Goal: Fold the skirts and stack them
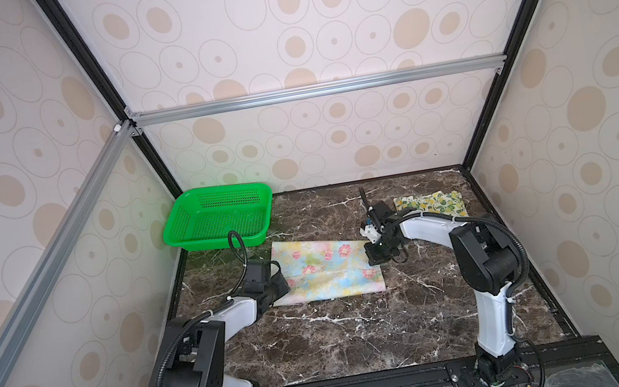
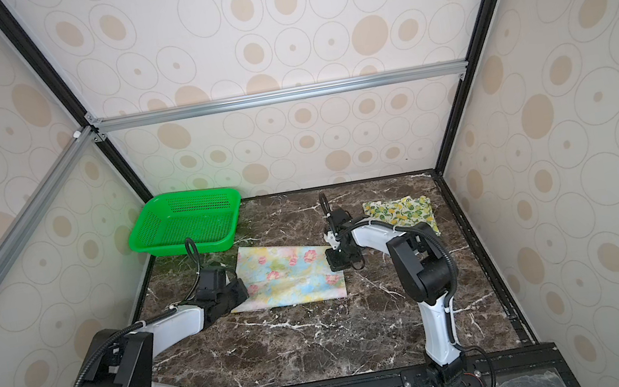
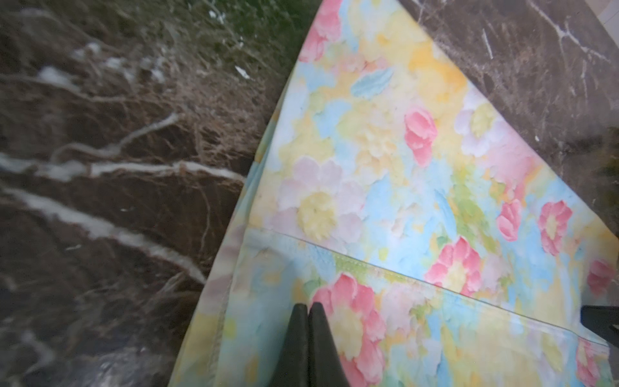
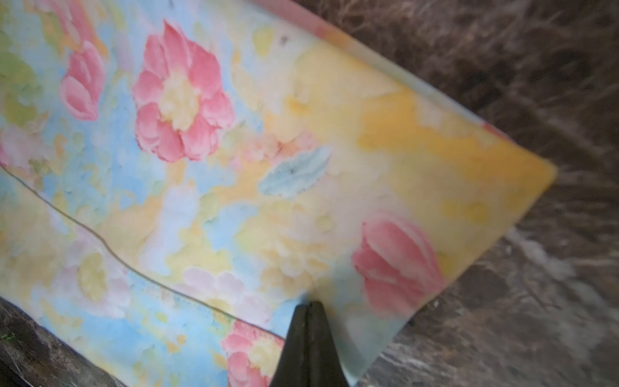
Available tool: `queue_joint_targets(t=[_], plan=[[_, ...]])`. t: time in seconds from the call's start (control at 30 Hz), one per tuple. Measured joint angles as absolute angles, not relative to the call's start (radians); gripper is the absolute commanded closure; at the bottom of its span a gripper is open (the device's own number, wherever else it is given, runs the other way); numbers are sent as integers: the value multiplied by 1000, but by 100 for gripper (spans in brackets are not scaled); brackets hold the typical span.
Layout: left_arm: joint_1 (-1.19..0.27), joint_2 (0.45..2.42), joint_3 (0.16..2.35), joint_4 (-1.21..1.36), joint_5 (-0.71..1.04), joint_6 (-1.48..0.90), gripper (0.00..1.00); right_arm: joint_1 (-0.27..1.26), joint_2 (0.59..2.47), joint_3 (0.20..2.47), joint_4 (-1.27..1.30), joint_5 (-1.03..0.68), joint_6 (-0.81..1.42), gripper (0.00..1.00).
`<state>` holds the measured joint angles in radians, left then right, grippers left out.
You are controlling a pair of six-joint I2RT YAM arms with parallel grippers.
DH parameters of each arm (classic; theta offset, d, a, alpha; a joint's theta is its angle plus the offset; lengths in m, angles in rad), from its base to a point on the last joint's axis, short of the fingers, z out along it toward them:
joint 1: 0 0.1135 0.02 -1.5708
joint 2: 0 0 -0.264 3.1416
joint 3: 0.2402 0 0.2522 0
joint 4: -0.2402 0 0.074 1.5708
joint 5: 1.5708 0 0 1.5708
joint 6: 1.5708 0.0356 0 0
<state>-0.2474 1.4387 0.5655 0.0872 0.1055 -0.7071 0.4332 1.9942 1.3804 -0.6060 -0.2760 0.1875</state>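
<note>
Flowered skirt (image 1: 324, 268): folded flat, just in front of the green basket (image 1: 219, 217).
Lemon skirt (image 1: 433, 204): lying well right of that basket.
Left hand (image 3: 308, 311): we see it closed, tips over the flowered skirt's basket-side end.
Right hand (image 4: 310, 308): closed at the far end.

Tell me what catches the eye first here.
The pastel floral skirt in the middle, half folded, pinched at its ends by the left gripper and right gripper. Next, the bright green basket in the far-left corner and the folded lemon skirt at far right.
</note>
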Motion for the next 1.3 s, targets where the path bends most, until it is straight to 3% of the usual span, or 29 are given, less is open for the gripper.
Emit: queue_joint_targets(t=[0.43, 0.93, 1.3], plan=[[-250, 1381, 616, 40, 91, -702, 100, 501, 1781, 1224, -623, -398, 256, 100], [-258, 1531, 593, 117, 105, -702, 100, 521, 1776, 1050, -556, -438, 332, 100], [-267, 1440, 505, 123, 91, -707, 100, 491, 1751, 1063, -628, -414, 293, 100]])
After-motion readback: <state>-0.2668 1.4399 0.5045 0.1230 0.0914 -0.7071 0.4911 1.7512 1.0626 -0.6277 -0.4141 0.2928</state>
